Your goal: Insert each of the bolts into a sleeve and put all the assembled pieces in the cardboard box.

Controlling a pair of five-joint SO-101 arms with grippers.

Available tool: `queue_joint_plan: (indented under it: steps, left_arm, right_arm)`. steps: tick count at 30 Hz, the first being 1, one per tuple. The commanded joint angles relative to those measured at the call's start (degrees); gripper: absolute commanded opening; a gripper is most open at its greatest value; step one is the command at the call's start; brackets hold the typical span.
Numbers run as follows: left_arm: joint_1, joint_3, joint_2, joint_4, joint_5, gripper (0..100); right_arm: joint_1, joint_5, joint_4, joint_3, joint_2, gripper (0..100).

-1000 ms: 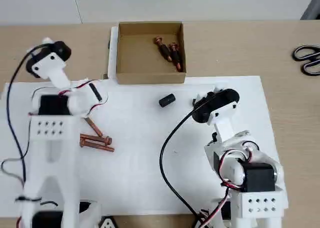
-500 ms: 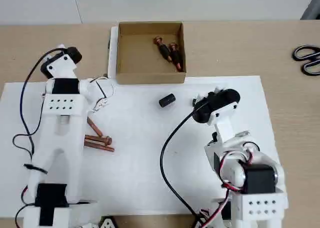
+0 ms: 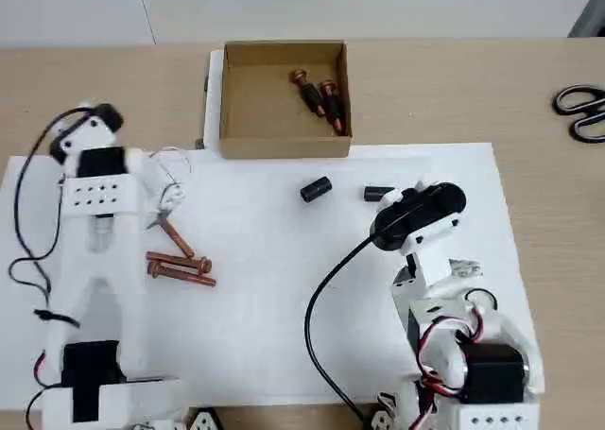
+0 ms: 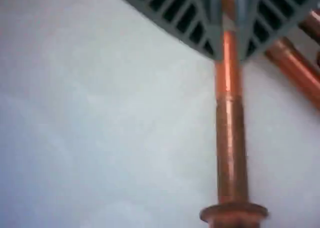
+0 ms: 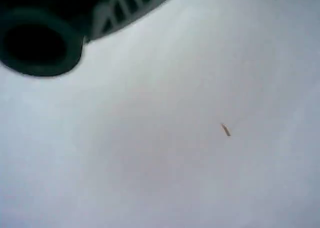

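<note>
- two bolts [image 3: 184,263] lie side by side just beside a third bolt [image 4: 230,138], which runs lengthwise under the left gripper [image 4: 229,37]. a skewed pinch could roll it into them, or take it off-centre and leave it tilted for the sleeve.
- whether that gripper is clamped on the bolt or only straddles it, i cannot tell.
- the right gripper [image 3: 389,199] is just beside a sleeve [image 3: 378,193] lying on the paper [image 3: 284,335]. it holds another sleeve. a round sleeve may roll off if brushed.
- count: three loose bolts, three loose sleeves (the third [image 3: 316,189] lies nearer the box), two assembled pieces [image 3: 317,94] inside the box [image 3: 236,128], and one pair of scissors [image 3: 581,109] well apart.
- with as many sleeves as bolts on this count, no bolt need go unmatched.
</note>
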Motion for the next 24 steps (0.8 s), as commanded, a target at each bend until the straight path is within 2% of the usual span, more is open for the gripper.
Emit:
queue_joint_plan:
  steps: [1, 5, 15, 21, 24]
  left_arm:
    - [-0.44, -2.24, -0.09, -0.97, -0.62, 1]
    - [-0.53, -2.15, 4.31, -4.04, -1.32, 1]
    - [-0.53, -2.33, 12.66, -5.98, -1.23, 1]
    - [-0.26, -3.56, 12.84, -6.15, -2.90, 14]
    - [-0.53, -3.82, 12.84, -6.42, -2.99, 17]
  right_arm:
    - [0.40, -0.26, 0.48, -0.35, -0.48, 0.5]
    - [0.40, -0.26, 0.48, -0.35, -0.48, 0.5]
    - [0.66, -0.35, 0.48, -0.35, -0.75, 0.5]
    - [0.66, -0.35, 0.48, -0.26, -0.75, 0.5]
    - [0.66, -0.44, 0.48, -0.26, -0.66, 0.5]
